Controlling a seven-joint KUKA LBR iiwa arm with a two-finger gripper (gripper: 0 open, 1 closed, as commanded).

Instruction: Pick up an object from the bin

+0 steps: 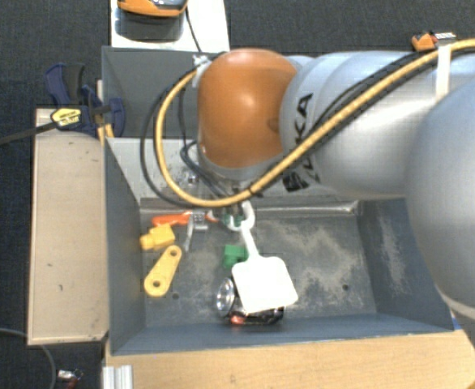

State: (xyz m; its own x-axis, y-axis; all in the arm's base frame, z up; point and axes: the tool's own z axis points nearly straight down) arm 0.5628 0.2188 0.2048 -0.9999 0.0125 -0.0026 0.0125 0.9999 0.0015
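My gripper [217, 194] hangs over the back middle of the bin, mostly hidden under the arm's orange cover. Just below it a thin white stem leads down to a flat white square piece [263, 285] at the bin's front. A small green block [235, 254] lies beside that stem. To the gripper's left lie a thin orange piece [171, 218], a small yellow block [157, 237] and a flat yellow tag with a hole [163, 270]. I cannot tell whether the gripper touches any of them.
A shiny round metal piece [225, 299] and a dark thing with a red spot [258, 318] lie tucked under the white piece, against the front wall. The arm covers the bin's back and right side. Bare grey floor shows at the right.
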